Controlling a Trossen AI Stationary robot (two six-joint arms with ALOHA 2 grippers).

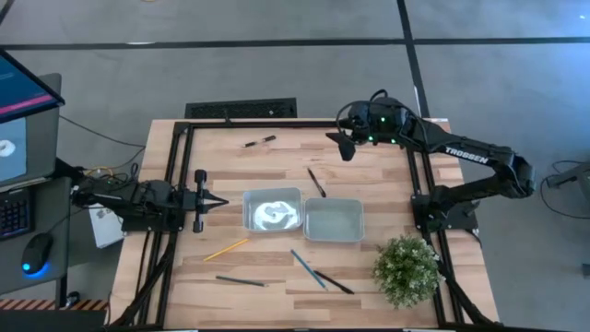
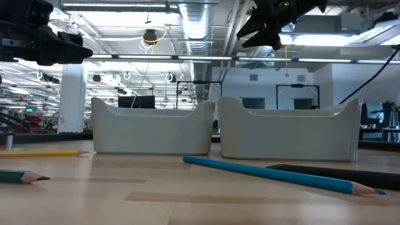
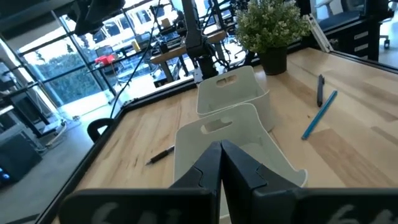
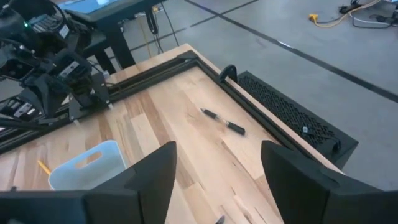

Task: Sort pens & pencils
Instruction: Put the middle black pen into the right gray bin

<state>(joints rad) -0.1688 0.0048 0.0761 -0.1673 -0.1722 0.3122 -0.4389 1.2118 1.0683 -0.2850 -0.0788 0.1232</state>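
The right gripper [image 1: 346, 148], fingers spread, hovers near the tabletop's far edge, facing a pen [image 4: 222, 121] lying there. Two bins [image 1: 273, 210] sit mid-table; pencils [image 1: 226, 249] and more pens lie toward the near edge. The left gripper [image 1: 218, 202], clenched, waits beside the bins. Nothing appears sorted yet; next likely calls for descending squarely over the pen.

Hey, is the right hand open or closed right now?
Open. In its wrist view the right hand shows two dark fingers spread wide, with bare table between them and nothing held.
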